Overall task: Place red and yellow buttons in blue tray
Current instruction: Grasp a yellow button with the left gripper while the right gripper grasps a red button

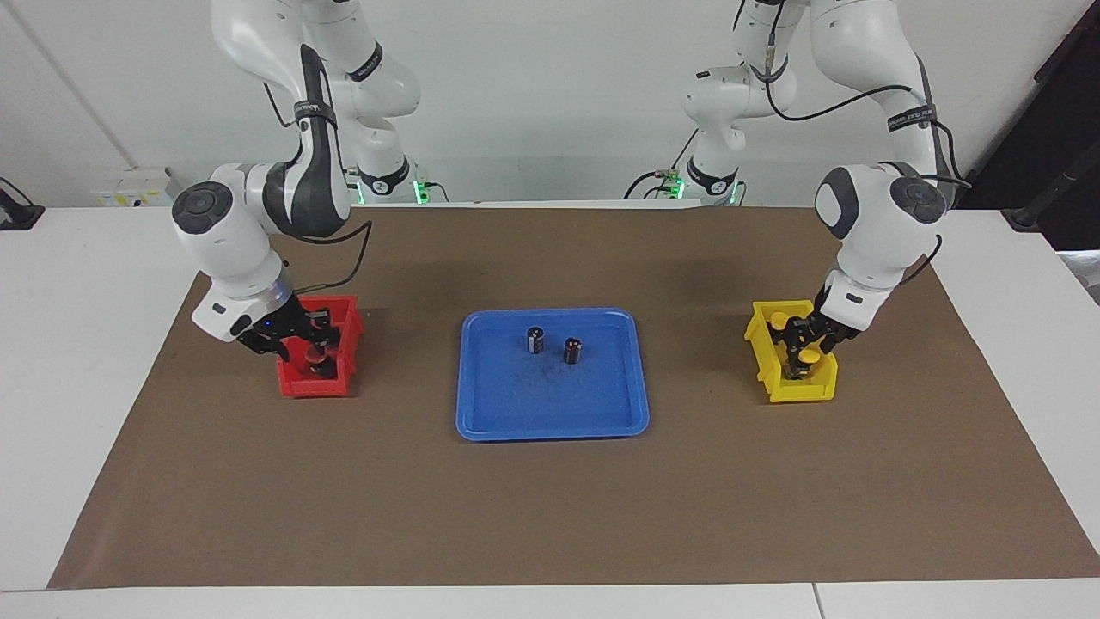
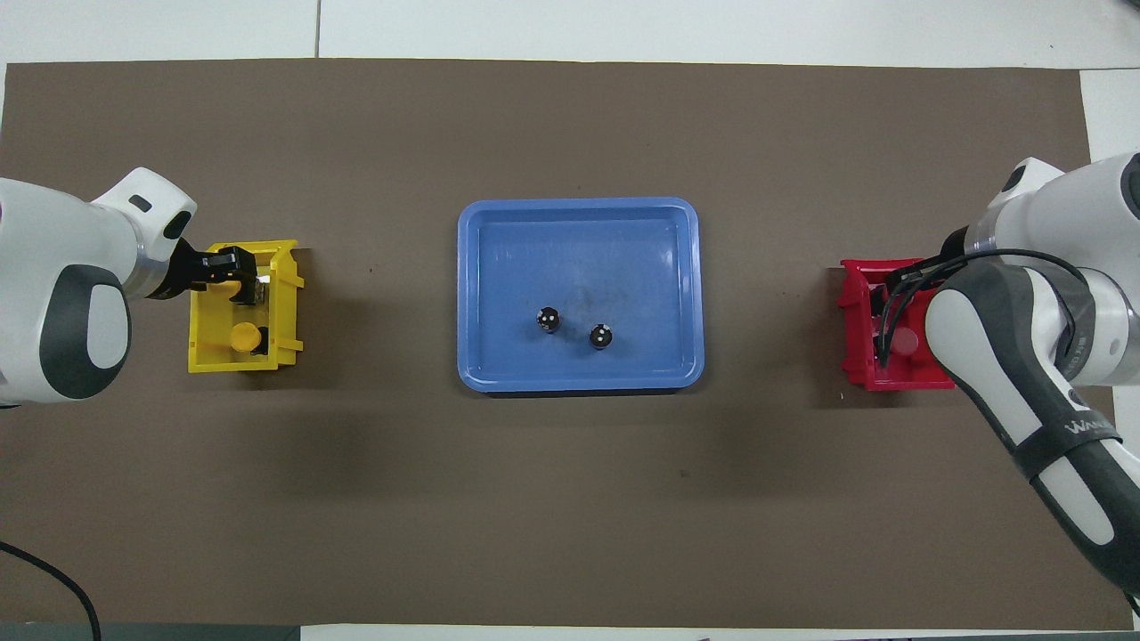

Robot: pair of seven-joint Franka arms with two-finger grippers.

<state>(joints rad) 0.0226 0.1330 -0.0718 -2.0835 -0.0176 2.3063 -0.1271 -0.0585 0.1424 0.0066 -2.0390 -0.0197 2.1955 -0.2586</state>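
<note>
The blue tray [image 1: 550,404] [image 2: 579,240] lies at the table's middle. Toward the left arm's end stands a yellow bin [image 1: 795,391] [image 2: 203,356] with two yellow buttons. My left gripper [image 1: 806,346] [image 2: 233,270] is down in it, over the button [image 1: 809,356] [image 2: 233,287] farther from the robots. The nearer yellow button [image 1: 778,321] [image 2: 243,337] stands free. Toward the right arm's end, my right gripper [image 1: 315,342] is down inside a red bin [image 1: 301,384] [image 2: 859,369], at a red button [image 1: 317,352] [image 2: 905,341]. In the overhead view its own arm hides that gripper.
Two capless dark cylinders [image 1: 535,340] [image 1: 572,350] stand upright in the tray's half nearer the robots. A brown mat [image 1: 550,516] covers the table; bare stretches of it separate the tray from each bin.
</note>
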